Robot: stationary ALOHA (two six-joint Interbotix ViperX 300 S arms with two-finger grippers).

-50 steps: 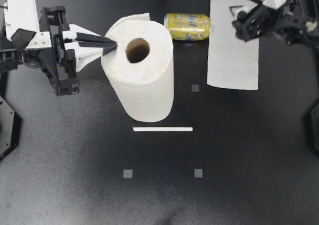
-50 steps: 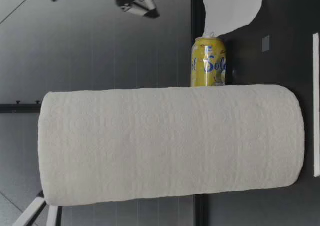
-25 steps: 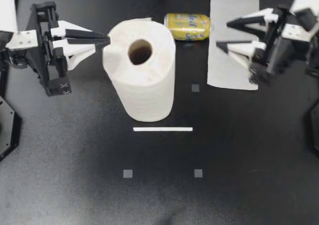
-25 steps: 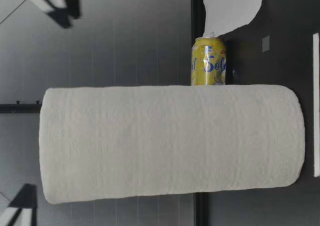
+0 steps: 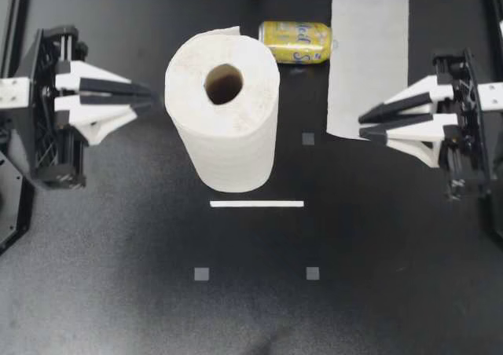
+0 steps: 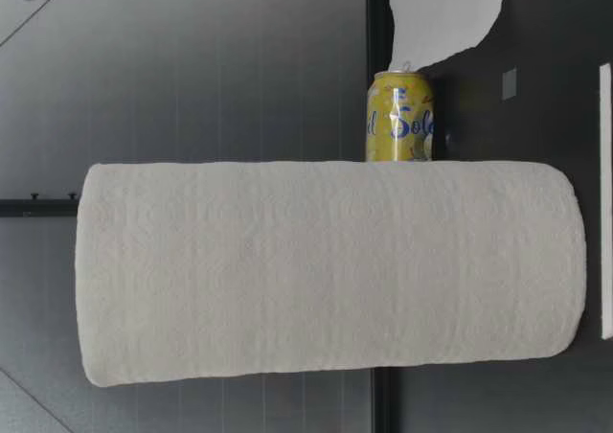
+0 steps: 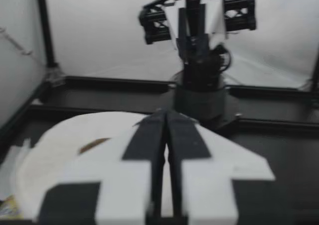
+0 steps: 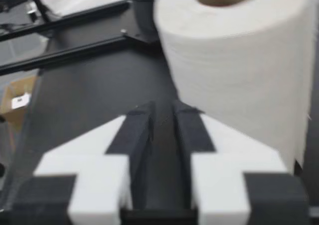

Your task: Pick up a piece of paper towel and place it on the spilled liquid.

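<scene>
From above, our left gripper [image 5: 151, 96], fingers together, sits just beside the upright paper towel roll [image 5: 224, 119]. Our right gripper [image 5: 362, 127], fingers slightly apart, has its tips over the edge of the torn sheet [image 5: 369, 56], which lies flat on the surface [image 5: 118, 292] just beside a tipped yellow can [image 5: 296, 41]. From table height, the roll stands nearest, with the can and sheet behind it. Our left wrist view shows the fingers pressed together, and our right wrist view shows a narrow gap.

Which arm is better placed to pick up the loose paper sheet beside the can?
Right. My right gripper has its tips over the edge of the sheet. My left gripper is across the table, with the upright roll standing between it and the sheet.
</scene>
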